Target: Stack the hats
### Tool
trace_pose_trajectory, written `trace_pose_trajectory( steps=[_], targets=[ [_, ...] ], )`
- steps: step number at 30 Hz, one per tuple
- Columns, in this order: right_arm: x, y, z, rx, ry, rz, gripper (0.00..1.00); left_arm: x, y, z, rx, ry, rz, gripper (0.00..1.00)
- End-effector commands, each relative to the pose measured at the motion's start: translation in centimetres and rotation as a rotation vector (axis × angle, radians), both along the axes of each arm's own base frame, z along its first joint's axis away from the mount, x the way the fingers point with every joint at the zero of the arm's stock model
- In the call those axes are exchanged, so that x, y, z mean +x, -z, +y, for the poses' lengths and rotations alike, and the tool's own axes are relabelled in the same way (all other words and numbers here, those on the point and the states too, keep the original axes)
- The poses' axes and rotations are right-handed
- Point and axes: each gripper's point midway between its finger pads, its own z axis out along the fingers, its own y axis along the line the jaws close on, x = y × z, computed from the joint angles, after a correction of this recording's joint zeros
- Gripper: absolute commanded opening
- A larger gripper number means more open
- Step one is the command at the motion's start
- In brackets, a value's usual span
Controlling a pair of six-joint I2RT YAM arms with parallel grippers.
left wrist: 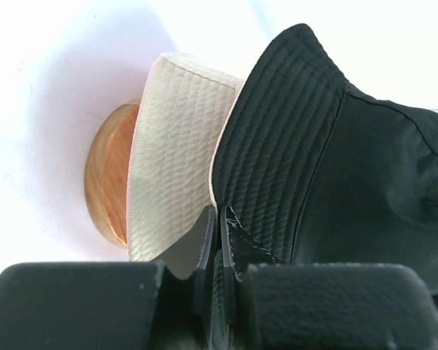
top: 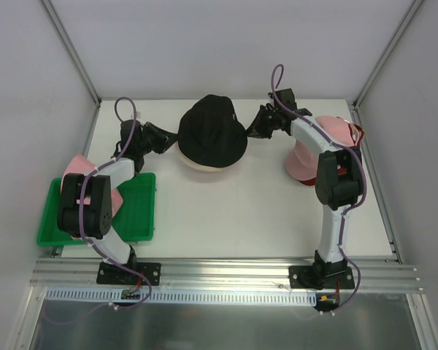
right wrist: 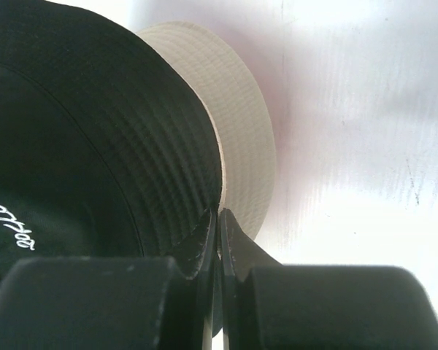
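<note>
We see left end effector (left wrist: pixel 219 219) and right end effector (right wrist: pixel 217 222) pinched tight on black hat (top: pixel 212 130) brim; beige hat (top: pixel 204 167) beneath.

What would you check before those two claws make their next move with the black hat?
1. The left claw is pinching the brim of the black bucket hat: ok.
2. The right claw is pinching the opposite brim: ok.
3. The black bucket hat sits over the beige bucket hat: ok.
4. The beige bucket hat sits on the wooden stand: ok.
5. The beige brim is free of both claws: cannot tell.
</note>
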Motion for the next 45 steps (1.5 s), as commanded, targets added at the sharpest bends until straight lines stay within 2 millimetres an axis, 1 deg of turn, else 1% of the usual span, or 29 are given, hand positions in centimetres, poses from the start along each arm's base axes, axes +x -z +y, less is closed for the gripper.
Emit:
trace_pose_trajectory(
  steps=[1,2,5,6,8,10,13,16,20,28,34,35,37,40,41,42,43,44,45],
  targets=[
    [-0.1,-1.3,-0.6,-0.084,-0.010,-0.050,0.00,-0.6,1.4,0.7,0.055,-0.010,0.030,0.00],
    [-0.3,-1.1,-0.4,-0.093,-0.012,-0.047,0.00,-0.8,1.5,0.8,0.068,-0.011,0.031,0.00],
    [-0.6,-0.5,-0.1,-0.112,-0.025,-0.044,0.00,-1.3,2.6,1.3,0.104,-0.022,0.069,0.00],
    [-0.8,-0.3,-0.1,-0.124,-0.026,-0.042,0.00,-1.8,3.3,1.5,0.120,-0.026,0.101,0.00],
    [-1.1,0.1,0.0,-0.146,-0.036,-0.044,0.00,-2.2,3.9,2.1,0.165,-0.035,0.114,0.00],
    [-1.3,0.5,-0.1,-0.152,-0.035,-0.033,0.00,-2.8,4.8,2.6,0.197,-0.044,0.150,0.00],
    [-1.4,1.0,-0.2,-0.158,-0.035,-0.026,0.01,-3.5,5.6,2.9,0.236,-0.035,0.178,0.00],
    [-1.7,1.8,-0.5,-0.171,-0.033,-0.014,0.00,-3.9,6.4,3.4,0.281,-0.030,0.202,0.00],
    [-1.9,3.2,-0.9,-0.196,-0.030,0.009,0.00,-4.3,7.6,3.4,0.295,-0.021,0.232,0.00],
    [-2.3,5.7,-1.6,-0.240,-0.027,0.058,0.00,-4.4,7.9,3.0,0.315,0.002,0.242,0.00],
    [-2.4,6.9,-1.9,-0.245,-0.023,0.086,0.00,-4.8,9.1,2.8,0.330,0.014,0.274,0.00],
    [-2.5,6.9,-1.9,-0.242,-0.024,0.089,0.00,-4.8,9.1,2.8,0.332,0.019,0.272,0.00],
    [-2.4,6.5,-1.8,-0.238,-0.024,0.080,0.00,-4.6,8.4,2.7,0.343,0.026,0.251,0.00],
    [-2.1,5.6,-1.8,-0.229,-0.020,0.061,0.00,-4.3,7.0,2.8,0.354,0.023,0.222,0.00],
    [-1.9,4.9,-1.7,-0.224,-0.018,0.045,0.00,-4.2,6.6,2.8,0.359,0.022,0.215,0.00],
    [-1.7,4.4,-1.7,-0.218,-0.015,0.037,0.00,-3.8,5.6,2.8,0.361,0.024,0.195,0.00],
    [-1.5,3.4,-1.6,-0.204,-0.012,0.022,0.00,-3.9,5.1,2.9,0.374,0.030,0.191,0.00],
    [-1.3,2.9,-1.6,-0.198,-0.008,0.014,0.00,-3.8,4.6,2.9,0.378,0.030,0.183,0.00],
    [-1.3,2.4,-1.6,-0.196,-0.009,0.010,0.00,-3.5,3.7,2.9,0.381,0.029,0.166,0.03]
  ],
)
